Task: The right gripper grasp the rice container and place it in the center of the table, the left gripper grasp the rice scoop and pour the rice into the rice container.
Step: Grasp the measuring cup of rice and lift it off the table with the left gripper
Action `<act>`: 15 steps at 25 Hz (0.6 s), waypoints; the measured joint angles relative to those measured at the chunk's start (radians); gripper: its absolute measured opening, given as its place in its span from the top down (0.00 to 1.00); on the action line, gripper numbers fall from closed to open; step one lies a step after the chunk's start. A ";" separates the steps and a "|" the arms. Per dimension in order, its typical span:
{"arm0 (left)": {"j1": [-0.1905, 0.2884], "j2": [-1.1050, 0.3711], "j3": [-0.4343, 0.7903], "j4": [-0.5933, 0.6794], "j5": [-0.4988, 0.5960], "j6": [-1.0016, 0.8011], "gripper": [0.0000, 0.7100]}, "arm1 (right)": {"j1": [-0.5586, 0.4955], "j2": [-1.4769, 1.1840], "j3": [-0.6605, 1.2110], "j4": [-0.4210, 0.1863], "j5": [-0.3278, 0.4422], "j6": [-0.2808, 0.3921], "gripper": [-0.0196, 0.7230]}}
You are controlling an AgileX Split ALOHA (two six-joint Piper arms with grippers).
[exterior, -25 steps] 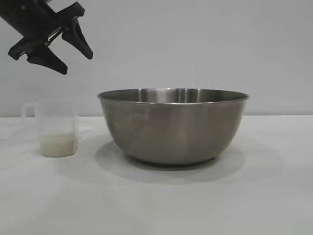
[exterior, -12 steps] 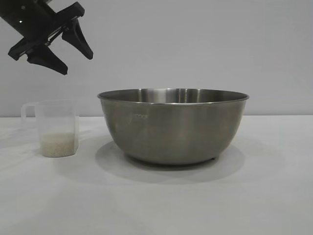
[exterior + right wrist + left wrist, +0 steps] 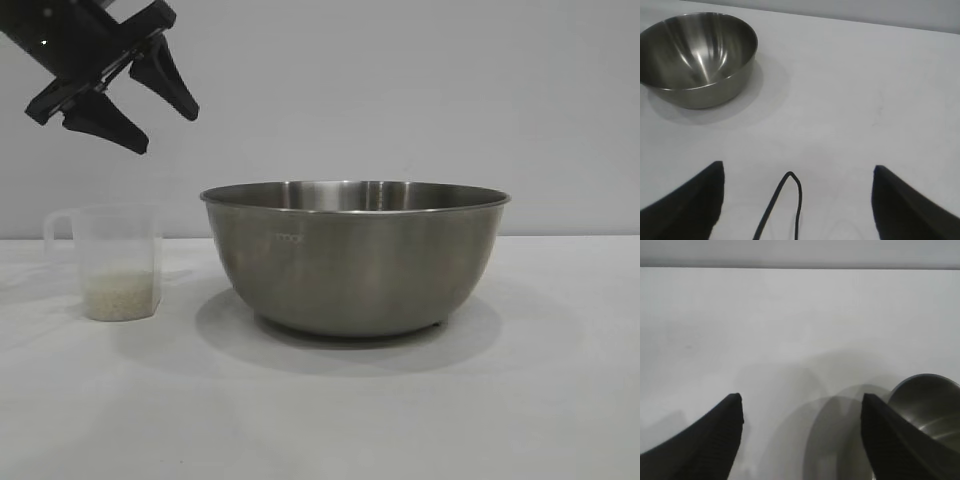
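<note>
stainless-steel rice container [image 3: 355, 258] sits upright near the middle of the white table [image 3: 320, 410], rolled rim level, small engraved mark on its side toward the exterior camera. interior, seen from the right wrist view [image 3: 697, 57], is bare polished metal with no grains visible.

rice scoop [image 3: 108, 262], translucent plastic, stands upright on the table beside the container on the left arm's side, apart from it, not touching. loop handle points away from the container. rice [image 3: 120, 296] lies as a shallow off-white layer at the bottom of the scoop.

left gripper [image 3: 150, 112] hangs in the air above the scoop, angled downward, fingers spread apart, nothing between them. left wrist view shows both fingertips [image 3: 730, 412] wide apart over bare table, with the container's rim [image 3: 930, 400] just past one of them.

right gripper [image 3: 797, 200] out of the exterior view; its wrist view shows the fingers wide apart and empty over bare table, container well away from them. thin black cable [image 3: 785, 200] loops between the fingers.
</note>
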 joint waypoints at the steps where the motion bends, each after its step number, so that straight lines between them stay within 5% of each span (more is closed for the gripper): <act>1: 0.000 -0.022 0.000 0.060 0.004 -0.052 0.38 | 0.000 0.000 0.000 0.000 0.000 0.000 0.20; 8: 0.000 -0.176 0.000 0.405 0.107 -0.398 0.38 | 0.000 0.000 0.000 0.000 0.000 0.000 0.20; 15: 0.000 -0.304 0.054 0.474 0.182 -0.450 0.38 | 0.000 0.000 0.000 0.000 0.000 0.000 0.20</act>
